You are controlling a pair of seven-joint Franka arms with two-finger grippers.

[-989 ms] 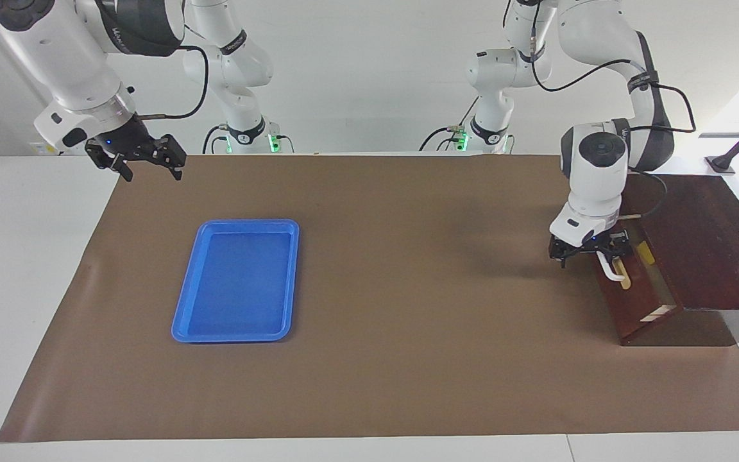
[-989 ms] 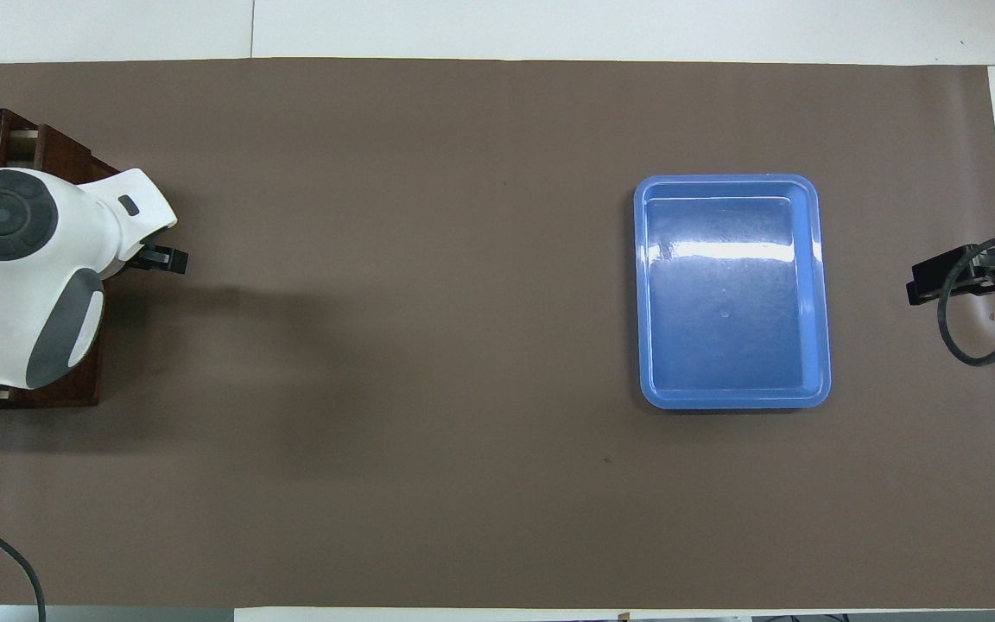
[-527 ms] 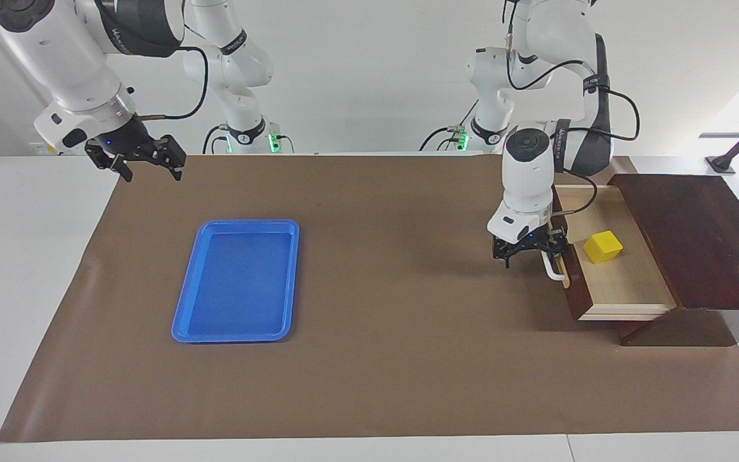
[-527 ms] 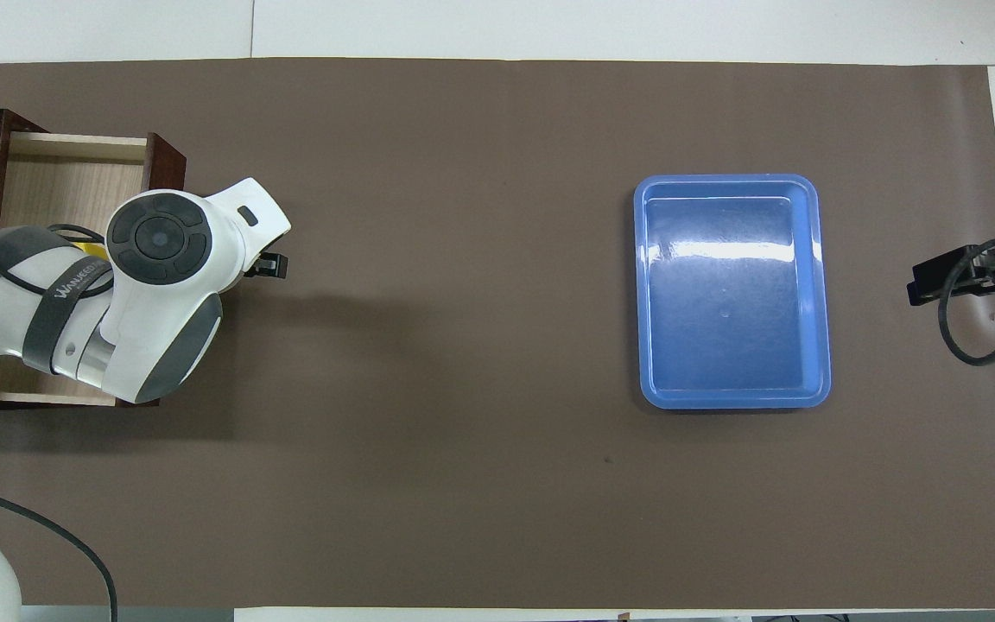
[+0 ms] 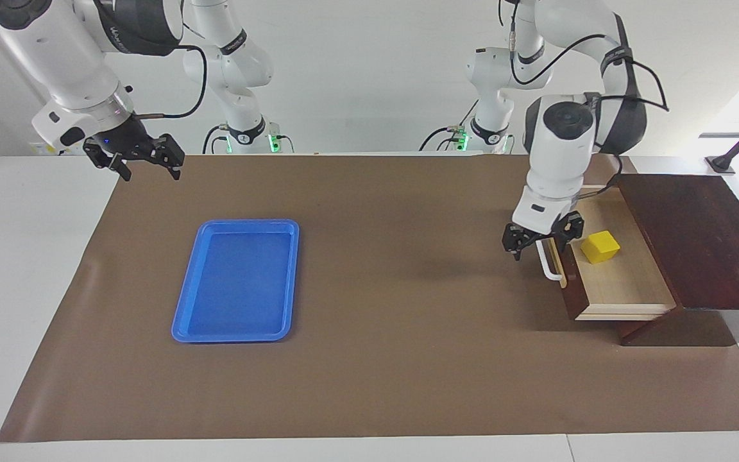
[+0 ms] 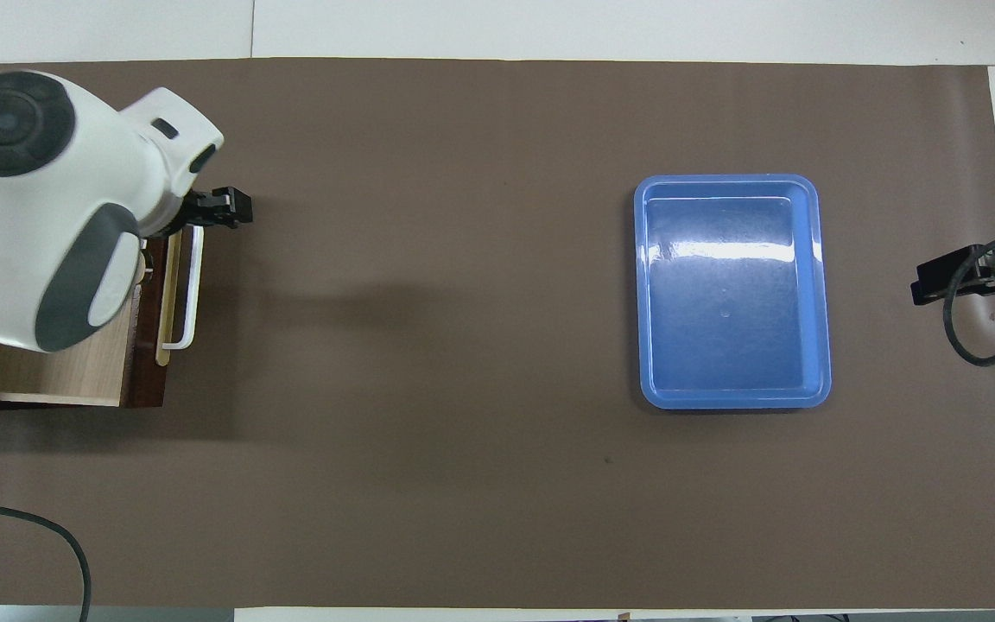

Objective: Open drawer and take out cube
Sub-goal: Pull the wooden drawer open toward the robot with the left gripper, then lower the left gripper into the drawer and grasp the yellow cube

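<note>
Cube (image 5: 602,246) sits in the open drawer (image 5: 620,282); it looks light, rigid, smooth-faced, so with the left pincer (image 5: 542,238) spread over the handle, take two flat sides; right pincer (image 5: 136,156) waits, spread.

Glossy blue plastic tray (image 6: 819,285), matt brown paper-like mat (image 5: 395,359), pale wood-lined dark wooden drawer (image 5: 626,289).

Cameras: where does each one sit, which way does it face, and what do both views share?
Facing view: high across the table, looking at both arm bases; left gripper over the drawer handle, right gripper waiting, yellow cube visible.
Overhead view: above the robots' end, looking steeply down; left gripper, right gripper, the left arm hides the cube.
Shared: drawer, blue tray, mirrored.
</note>
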